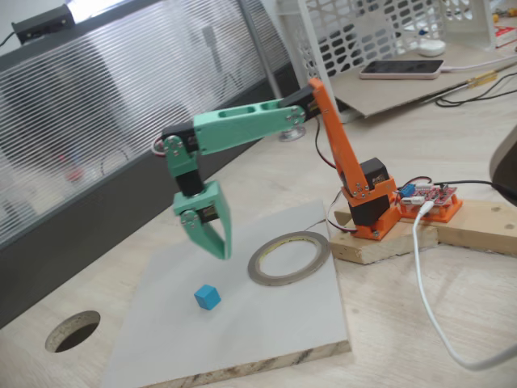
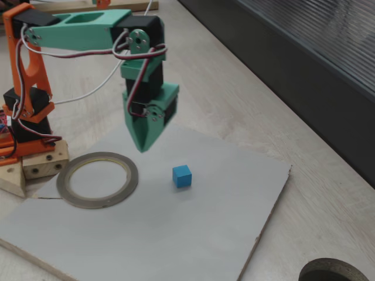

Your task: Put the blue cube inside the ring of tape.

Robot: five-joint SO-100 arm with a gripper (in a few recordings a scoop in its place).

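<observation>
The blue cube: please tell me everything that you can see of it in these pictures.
The blue cube is small, bright sky-blue, and looks like smooth plastic with sharp edges. It rests flat on the grey board, alone, with nothing touching it. In both fixed views it lies outside the ring of tape, a short way from it on the same board. The green hand hangs above the board near the cube, not holding it.

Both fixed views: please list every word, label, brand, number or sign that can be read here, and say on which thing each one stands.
No text can be read in either fixed view.
Red board beside the arm's base: any print on it is too small and blurred to read.
Phone on the cardboard: no readable mark.
Cube, tape ring, end effector: plain, no lettering.
</observation>
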